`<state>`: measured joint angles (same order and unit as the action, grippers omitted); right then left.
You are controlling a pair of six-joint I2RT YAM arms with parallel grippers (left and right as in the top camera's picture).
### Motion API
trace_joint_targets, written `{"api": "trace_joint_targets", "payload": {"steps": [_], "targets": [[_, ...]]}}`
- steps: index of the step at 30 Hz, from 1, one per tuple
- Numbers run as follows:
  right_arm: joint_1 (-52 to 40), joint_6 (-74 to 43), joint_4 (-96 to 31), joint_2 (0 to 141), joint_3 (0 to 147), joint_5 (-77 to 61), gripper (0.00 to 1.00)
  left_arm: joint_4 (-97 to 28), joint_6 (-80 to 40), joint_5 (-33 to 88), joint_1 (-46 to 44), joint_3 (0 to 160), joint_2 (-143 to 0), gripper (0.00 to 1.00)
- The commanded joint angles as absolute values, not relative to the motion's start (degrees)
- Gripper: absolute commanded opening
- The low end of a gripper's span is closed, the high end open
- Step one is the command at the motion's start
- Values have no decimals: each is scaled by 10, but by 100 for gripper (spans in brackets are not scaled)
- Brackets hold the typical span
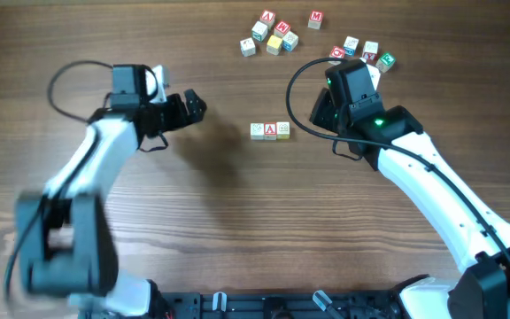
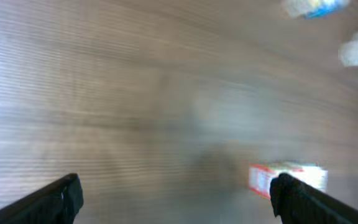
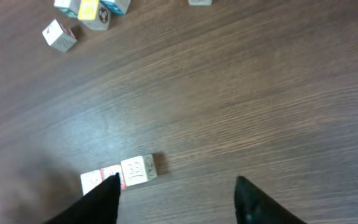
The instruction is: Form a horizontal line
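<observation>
**A:** Since the overhead view takes in the whole table [image 1: 237,221], where does the line stand?

**B:** A row of three blocks [image 1: 270,131] lies near the middle, between the two arms. The blocks sit side by side and touching, running left to right. The middle one shows a red A.

**A:** And the others?

**B:** A cluster of loose blocks [image 1: 271,35] is scattered toward the far edge, well apart from the row. A second group [image 1: 366,51] lies just beyond the right arm's wrist, and only the overhead shows that whole group.

**A:** What about the tools?

**B:** The left gripper [image 1: 193,105] hangs left of the row, clear of it. From above I cannot judge its gap. The left wrist view shows its fingers [image 2: 55,199] spread wide with nothing between them. That view is badly blurred. A pale shape with a red edge sits by one finger, and its markings are unreadable.

**A:** And the right one?

**B:** The right gripper [image 3: 176,186] is parted, less widely, and holds nothing. In its wrist view one fingertip overlaps the end of the row, so contact cannot be told there. The overhead shows it near the row's right end but apart from it.
</observation>
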<state>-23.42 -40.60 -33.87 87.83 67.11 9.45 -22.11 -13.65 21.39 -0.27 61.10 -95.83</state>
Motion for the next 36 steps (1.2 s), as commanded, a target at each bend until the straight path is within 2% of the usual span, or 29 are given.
{"api": "trace_joint_targets", "payload": {"steps": [1, 5, 9, 15, 17, 23, 36], "targets": [[-234, -406, -338, 858, 672, 109, 63, -290, -53, 153, -17, 617, -762, 100], [-234, -405, -338, 858, 672, 109, 68, -410, -47, 88, -54, 617, -566, 100], [-234, -405, -339, 858, 672, 109, 81, -552, -47, 78, -67, 617, -392, 100], [-234, -405, -344, 858, 672, 106, 96, -669, -47, 65, -67, 617, -233, 100], [-234, -405, -346, 858, 672, 105, 99, -686, -47, 63, -67, 617, -204, 100], [-234, -405, -359, 857, 672, 98, 100, -752, -47, 63, -67, 617, -195, 100], [-234, -406, -383, 858, 672, 90, 99, -753, -47, 63, -67, 617, -195, 100]]}}
